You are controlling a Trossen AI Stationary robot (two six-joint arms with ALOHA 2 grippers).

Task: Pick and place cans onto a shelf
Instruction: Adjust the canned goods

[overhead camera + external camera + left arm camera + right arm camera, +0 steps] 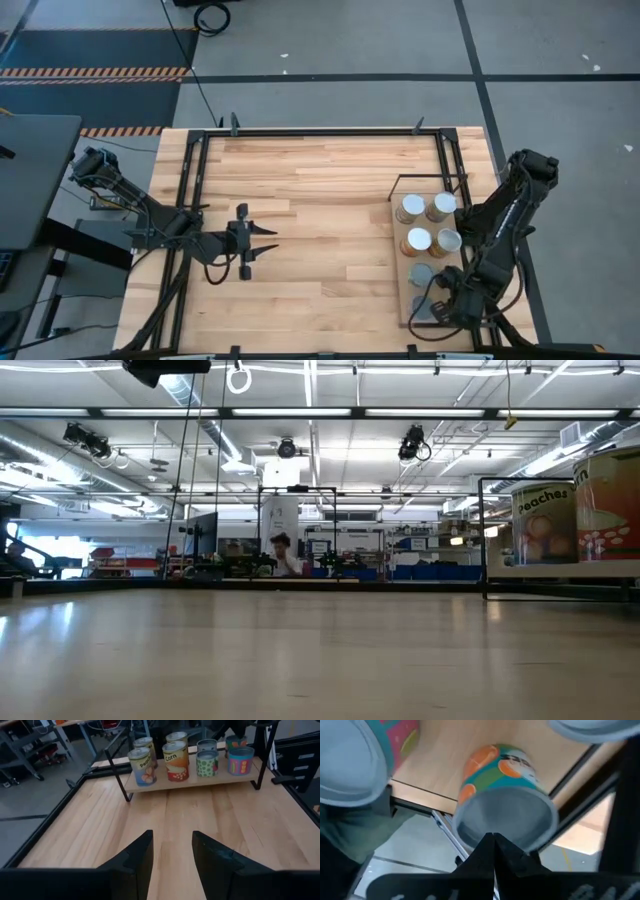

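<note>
Basically done-ish | cans all sitting on shelf, none loose | right gripper pressed together, hovering just behind the orange-label can, probably empty | left gripper idling half-spread, well back.

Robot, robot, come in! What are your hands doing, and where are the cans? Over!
Left gripper open, empty, mid-table. Right gripper shut, above the cans on the shelf. Nothing in the way.
</note>
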